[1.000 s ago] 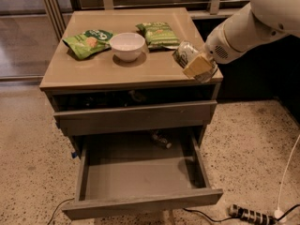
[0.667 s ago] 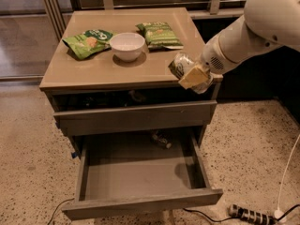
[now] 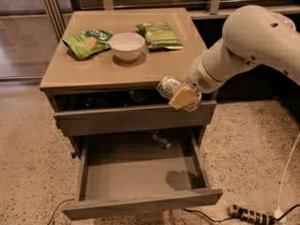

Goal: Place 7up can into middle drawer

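My gripper [image 3: 179, 95] is shut on the 7up can [image 3: 167, 85], a small silvery can held tilted with its end pointing left. It hangs at the front right edge of the cabinet top, level with the upper drawer's front. The middle drawer [image 3: 140, 202] is pulled wide open below, and its bare grey floor [image 3: 126, 170] shows. The can is above the drawer's back right part, well clear of the floor. My white arm [image 3: 253, 41] reaches in from the right.
On the cabinet top [image 3: 93, 71] stand a white bowl [image 3: 126, 46] and two green snack bags [image 3: 88, 42] [image 3: 158, 34]. The upper drawer [image 3: 117, 100] is slightly open with a dark cluttered inside. A small object [image 3: 160, 140] lies at the middle drawer's back. A power strip [image 3: 251, 214] lies on the floor at right.
My gripper has moved left and down with the can, from over the cabinet top's right edge to in front of the cabinet, above the open drawer.
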Available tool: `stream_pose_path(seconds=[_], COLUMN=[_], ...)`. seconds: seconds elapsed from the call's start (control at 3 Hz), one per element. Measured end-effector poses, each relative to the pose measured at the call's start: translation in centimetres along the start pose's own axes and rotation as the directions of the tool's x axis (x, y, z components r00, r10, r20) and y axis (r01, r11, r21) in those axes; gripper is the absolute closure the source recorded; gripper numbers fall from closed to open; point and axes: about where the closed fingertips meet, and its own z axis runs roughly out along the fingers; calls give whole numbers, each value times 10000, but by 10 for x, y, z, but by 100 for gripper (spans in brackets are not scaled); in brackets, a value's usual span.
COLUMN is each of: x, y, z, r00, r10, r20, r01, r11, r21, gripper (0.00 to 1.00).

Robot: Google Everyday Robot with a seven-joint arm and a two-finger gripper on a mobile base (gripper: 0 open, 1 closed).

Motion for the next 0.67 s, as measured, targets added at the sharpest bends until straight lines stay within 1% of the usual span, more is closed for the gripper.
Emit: stream_pose_path(seconds=[0.33,0.67], x=[6,15], y=[19,36], z=[22,46], r00=[9994,9986], r10=[-338,-509], r20=[-57,-134], r01=[336,501], r11=[9987,9975], r21=[-371,-502], gripper=[100,100])
